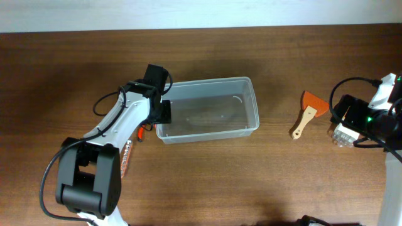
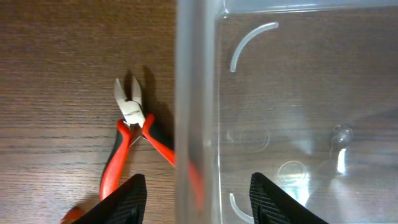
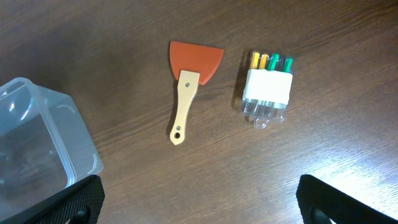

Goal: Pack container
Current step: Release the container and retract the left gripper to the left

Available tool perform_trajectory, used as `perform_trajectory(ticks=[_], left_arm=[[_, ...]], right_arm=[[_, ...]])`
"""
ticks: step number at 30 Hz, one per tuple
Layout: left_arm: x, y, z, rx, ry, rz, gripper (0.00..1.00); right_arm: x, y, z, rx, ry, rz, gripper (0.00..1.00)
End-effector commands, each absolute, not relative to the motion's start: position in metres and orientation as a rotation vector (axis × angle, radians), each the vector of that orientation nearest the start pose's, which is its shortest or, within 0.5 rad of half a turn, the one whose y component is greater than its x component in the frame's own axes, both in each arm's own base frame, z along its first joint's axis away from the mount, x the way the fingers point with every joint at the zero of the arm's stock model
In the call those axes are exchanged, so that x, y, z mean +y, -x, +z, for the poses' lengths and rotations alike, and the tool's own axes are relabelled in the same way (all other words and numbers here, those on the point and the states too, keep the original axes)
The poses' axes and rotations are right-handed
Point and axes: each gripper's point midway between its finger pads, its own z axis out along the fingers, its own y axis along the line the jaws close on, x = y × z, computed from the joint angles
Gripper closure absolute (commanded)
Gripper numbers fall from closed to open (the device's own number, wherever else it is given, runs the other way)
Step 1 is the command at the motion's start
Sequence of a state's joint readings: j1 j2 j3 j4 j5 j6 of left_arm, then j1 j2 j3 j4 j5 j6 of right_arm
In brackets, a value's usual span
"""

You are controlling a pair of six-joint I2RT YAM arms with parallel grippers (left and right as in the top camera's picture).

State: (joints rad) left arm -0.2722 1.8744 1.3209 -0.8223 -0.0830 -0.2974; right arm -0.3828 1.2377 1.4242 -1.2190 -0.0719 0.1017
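The clear container stands mid-table with nothing visible inside; it also shows in the left wrist view and the right wrist view. My left gripper is open and straddles the container's left wall, one finger outside and one inside. Red-handled pliers lie on the table just outside that wall. My right gripper is open wide and empty, high above the table near the scraper.
An orange scraper with a wooden handle lies right of the container. A small clear box of coloured bits lies beside it at the far right. Cables trail from both arms.
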Motion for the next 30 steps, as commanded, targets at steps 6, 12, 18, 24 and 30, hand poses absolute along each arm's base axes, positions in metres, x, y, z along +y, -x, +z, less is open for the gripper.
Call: perform_trajectory(ticks=[6, 12, 18, 24, 30], left_arm=[[-0.096, -0.42, 0.106, 2.78, -0.078, 0.033, 0.4], [-0.085, -0.426, 0.181, 2.698, -0.069, 0.078, 0.32], [-0.018, -0.401, 0.242, 2.623, 0.223, 0.146, 0.31], [0.053, -0.365, 0.289, 2.506, 0.438, 0.194, 0.3], [0.068, -0.349, 0.301, 2.484, 0.473, 0.2, 0.31]], right_arm=[[-0.097, -0.273, 0.267, 2.496, -0.591, -0.008, 0.01], [-0.097, -0.273, 0.267, 2.498, -0.589, -0.008, 0.01], [-0.081, -0.259, 0.267, 2.563, -0.499, 0.052, 0.01], [-0.07, -0.199, 0.288, 2.596, -0.76, 0.021, 0.01], [-0.054, -0.147, 0.299, 2.476, -1.046, 0.054, 0.01]])
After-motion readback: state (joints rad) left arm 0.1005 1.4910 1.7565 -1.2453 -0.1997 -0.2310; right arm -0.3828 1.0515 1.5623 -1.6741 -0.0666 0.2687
